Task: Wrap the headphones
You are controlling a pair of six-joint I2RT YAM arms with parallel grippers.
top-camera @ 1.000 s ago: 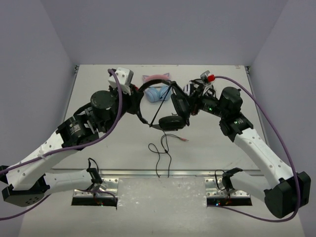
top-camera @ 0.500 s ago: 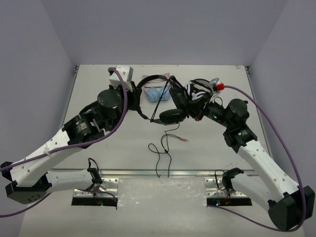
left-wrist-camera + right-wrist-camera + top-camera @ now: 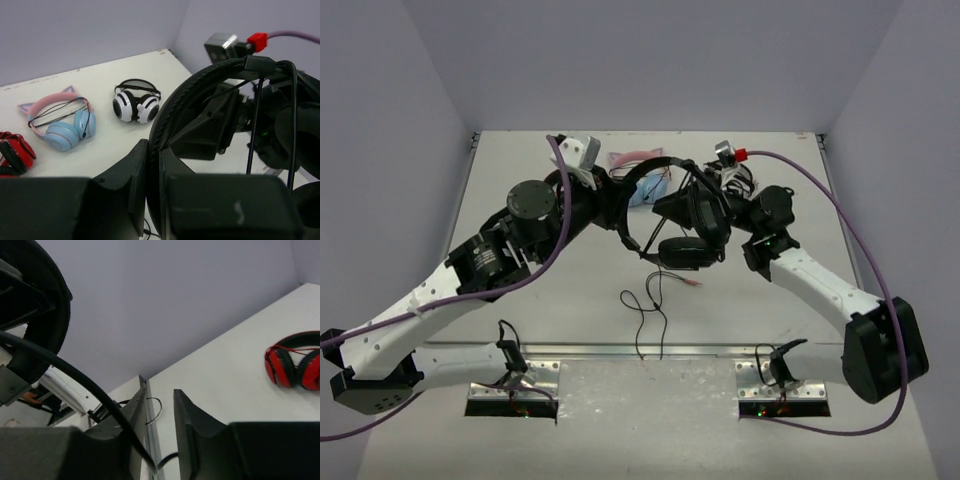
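The all-black headphones hang in the air above the table's middle. My left gripper is shut on their thin headband, which runs between the fingers in the left wrist view. My right gripper sits right beside the ear cups. In the right wrist view its jaws stand a narrow gap apart, and the black cable crosses the left finger into that gap. The rest of the cable trails down onto the table, ending in a plug.
Pink-and-blue cat-ear headphones, a white-and-black pair and a red-and-black pair lie at the back of the table. The table's near edge has a metal rail.
My right arm swung its gripper left and closer to the headphones. My left gripper shifted right with the headband, and the lower ear cup moved right and toward the near edge.
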